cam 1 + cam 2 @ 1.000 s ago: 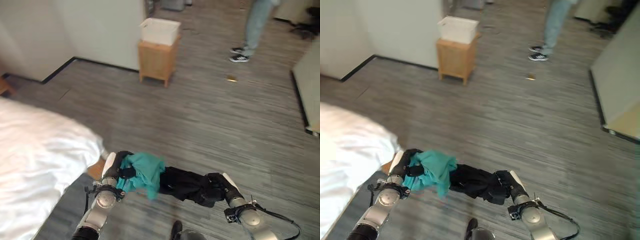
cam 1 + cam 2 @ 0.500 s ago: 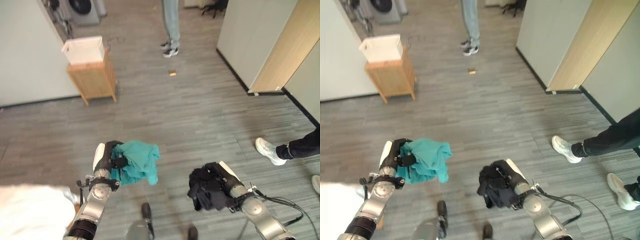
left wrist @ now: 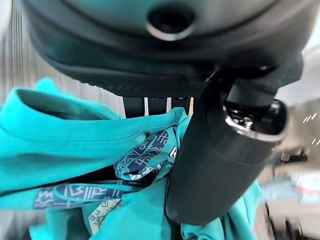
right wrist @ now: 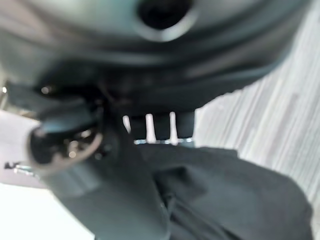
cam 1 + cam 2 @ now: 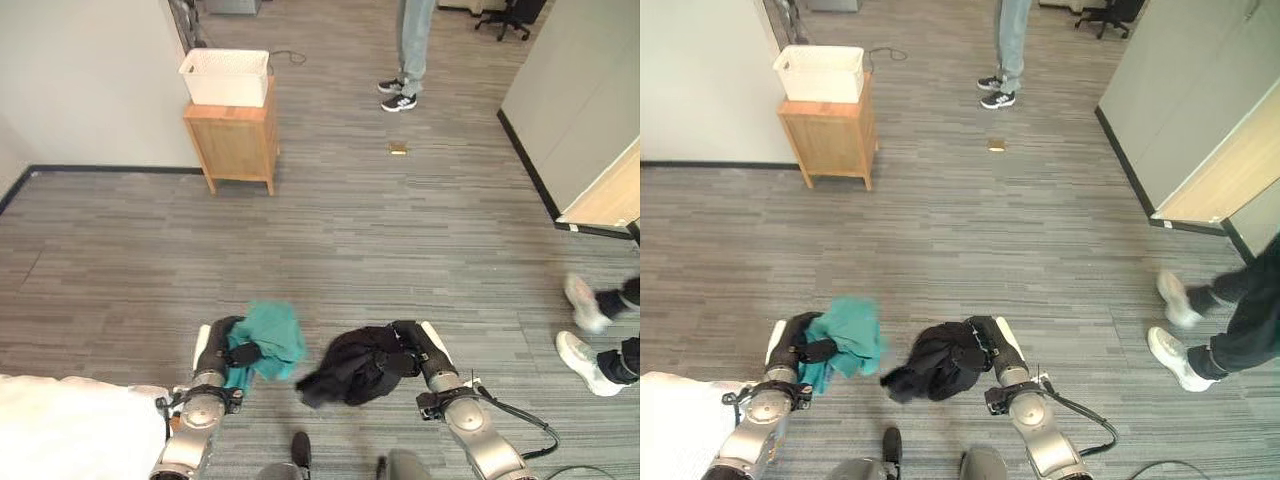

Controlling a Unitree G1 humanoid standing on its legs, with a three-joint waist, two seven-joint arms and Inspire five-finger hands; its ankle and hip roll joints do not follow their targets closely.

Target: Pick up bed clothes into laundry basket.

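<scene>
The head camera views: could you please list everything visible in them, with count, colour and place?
Teal garment: one, teal, held in the left hand.
Black garment: one, black, held in the right hand.
Laundry basket: one, white, on the wooden stand.
Wooden stand: one, light brown, by the far wall.
Bed: one, white bedding, near left corner.
Small object: one, yellowish, on the floor far ahead.
People: one standing far ahead, another's legs at the right.
Left hand: dark, curled round the teal garment.
Right hand: dark, curled round the black garment.

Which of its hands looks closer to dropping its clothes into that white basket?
Probably the left robot hand, holding the teal garment: the white basket on the wooden stand lies ahead on its side. The right robot hand holds the black garment.
</scene>
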